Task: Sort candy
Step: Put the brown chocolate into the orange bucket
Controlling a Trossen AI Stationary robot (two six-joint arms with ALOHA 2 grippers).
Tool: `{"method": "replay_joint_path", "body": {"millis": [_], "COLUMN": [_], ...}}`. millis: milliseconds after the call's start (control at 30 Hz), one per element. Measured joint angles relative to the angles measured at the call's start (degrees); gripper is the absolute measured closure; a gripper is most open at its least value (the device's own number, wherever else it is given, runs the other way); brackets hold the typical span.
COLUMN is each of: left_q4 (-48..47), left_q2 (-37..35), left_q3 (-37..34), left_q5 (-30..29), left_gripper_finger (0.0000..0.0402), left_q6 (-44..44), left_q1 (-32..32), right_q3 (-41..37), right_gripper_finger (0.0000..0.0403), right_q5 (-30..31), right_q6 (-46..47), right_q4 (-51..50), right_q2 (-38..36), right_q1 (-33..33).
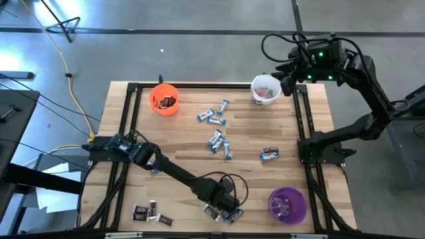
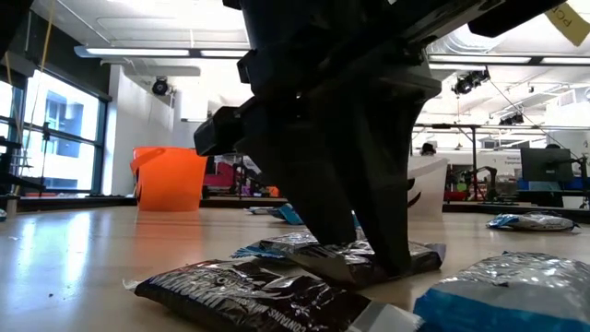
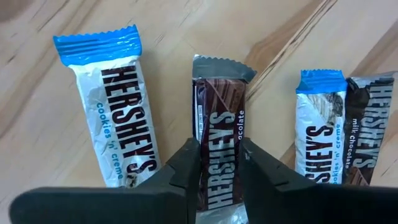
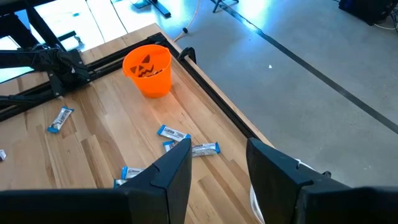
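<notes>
In the left wrist view several wrapped candy bars lie flat on the wood. One is blue-and-white (image 3: 115,106), one dark brown (image 3: 221,112), and a blue-and-white one (image 3: 318,140) lies against a dark one (image 3: 370,134). My left gripper (image 1: 229,211) stands over them near the table's front edge, its fingers closing on the dark brown bar. My right gripper (image 4: 217,168) hangs open and high at the back right, beside the white cup (image 1: 265,89). More candy (image 1: 216,139) is scattered mid-table. My left gripper is about to pinch the dark brown bar by its two long sides (image 3: 219,163), one finger (image 3: 186,168) on each, on the half nearer the wrist. The fingers come from above, pointing steeply down, across the bar. The bar lies flat on the table (image 2: 359,263).
An orange cup (image 1: 164,99) with dark candy inside stands at the back left, and a purple cup (image 1: 287,204) at the front right. Dark candy pieces (image 1: 147,214) lie at the front left. A black frame rail (image 1: 199,86) edges the wooden table.
</notes>
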Motion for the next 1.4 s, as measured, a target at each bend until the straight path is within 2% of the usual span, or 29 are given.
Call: {"method": "replay_joint_path", "body": {"millis": [300, 767, 1100, 1400], "left_q4": [0.24, -2.05, -9.42, -20.84], "left_q2": [-0.04, -2.43, -2.87, -4.51], "left_q3": [1.59, 1.84, 9.77, 18.08], "left_q5": [2.30, 1.24, -1.47, -7.49], "left_gripper_finger": [0.0340, 0.0397, 0.0400, 0.0401], "left_q6": [0.18, 1.06, 1.12, 1.11], "left_q1": [0.04, 0.15, 0.00, -0.47], "right_q3": [-0.01, -0.01, -0.01, 0.00], "right_gripper_finger": [0.0253, 0.0253, 0.0253, 0.0253], "right_q5": [0.00, 0.00, 0.00, 0.00], "right_q6": [0.00, 0.00, -0.02, 0.00], "right_q4": [0.00, 0.00, 0.00, 0.00], "right_q2": [0.00, 0.00, -0.02, -0.01], "right_q1": [0.01, -0.01, 0.01, 0.01]}}
